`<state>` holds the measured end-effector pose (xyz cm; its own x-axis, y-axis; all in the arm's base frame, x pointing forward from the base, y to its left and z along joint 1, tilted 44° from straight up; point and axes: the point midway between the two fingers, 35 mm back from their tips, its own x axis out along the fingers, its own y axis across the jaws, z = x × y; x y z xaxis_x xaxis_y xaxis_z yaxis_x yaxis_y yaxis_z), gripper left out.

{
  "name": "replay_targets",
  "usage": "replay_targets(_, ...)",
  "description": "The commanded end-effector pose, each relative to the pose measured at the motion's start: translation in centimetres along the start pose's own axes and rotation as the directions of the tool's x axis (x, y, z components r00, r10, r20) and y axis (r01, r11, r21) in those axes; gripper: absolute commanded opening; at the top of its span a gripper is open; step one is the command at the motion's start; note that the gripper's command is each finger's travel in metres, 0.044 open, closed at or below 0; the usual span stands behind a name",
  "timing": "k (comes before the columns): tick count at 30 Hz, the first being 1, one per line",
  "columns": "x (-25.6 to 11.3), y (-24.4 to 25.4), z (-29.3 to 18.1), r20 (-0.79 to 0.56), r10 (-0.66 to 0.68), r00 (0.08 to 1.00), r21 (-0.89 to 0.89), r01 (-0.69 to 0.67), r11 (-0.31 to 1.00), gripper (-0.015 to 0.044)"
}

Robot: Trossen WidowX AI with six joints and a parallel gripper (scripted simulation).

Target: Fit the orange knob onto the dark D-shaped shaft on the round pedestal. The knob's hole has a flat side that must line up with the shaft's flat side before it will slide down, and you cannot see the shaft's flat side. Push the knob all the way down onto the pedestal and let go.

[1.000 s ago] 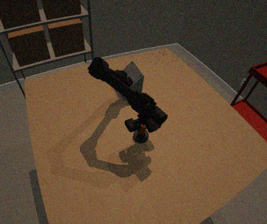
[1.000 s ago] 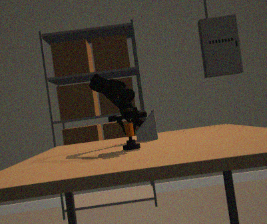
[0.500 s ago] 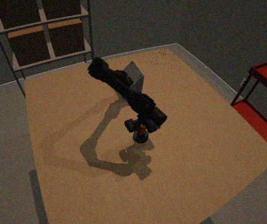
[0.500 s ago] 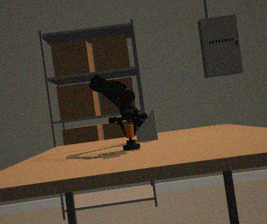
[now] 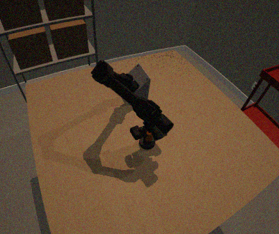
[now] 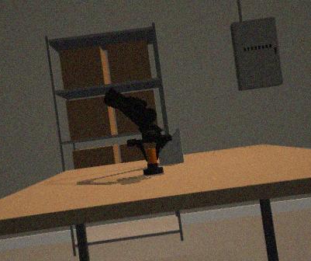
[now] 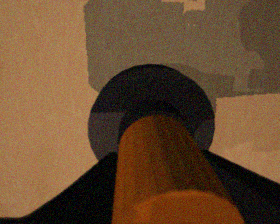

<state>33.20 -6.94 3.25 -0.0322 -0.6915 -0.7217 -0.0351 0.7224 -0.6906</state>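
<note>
The orange knob (image 5: 149, 136) (image 6: 151, 155) (image 7: 163, 160) is upright between the fingers of my gripper (image 5: 147, 134) (image 6: 152, 158) (image 7: 157, 159), which is shut on it. The dark round pedestal (image 5: 146, 145) (image 6: 158, 170) (image 7: 151, 82) stands on the table directly below the knob. In the exterior view the knob's lower end is close above the pedestal's wide base, with a short dark part between them. The shaft is hidden by the knob, so its flat side and the knob's hole do not show. I cannot tell whether the knob touches the base.
A grey slanted block (image 5: 142, 78) (image 6: 175, 149) stands on the wooden table (image 5: 199, 167) (image 6: 233, 167) behind the pedestal, partly behind the arm. Beyond the table are a shelf rack (image 5: 47, 24) and a red cart (image 5: 272, 129). The arm's shadow falls around the pedestal.
</note>
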Motion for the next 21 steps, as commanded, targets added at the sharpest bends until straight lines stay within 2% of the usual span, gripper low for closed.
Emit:
replay_targets(1, 0.00, 0.00, 0.00, 0.000, 0.000, 1.000, 0.000, 0.000, 1.000, 0.0000)
replay_targets(7, 0.00, 0.00, 0.00, 0.000, 0.000, 1.000, 0.000, 0.000, 1.000, 0.0000)
replay_targets(21, 0.00, 0.00, 0.00, 0.000, 0.000, 1.000, 0.000, 0.000, 1.000, 0.0367)
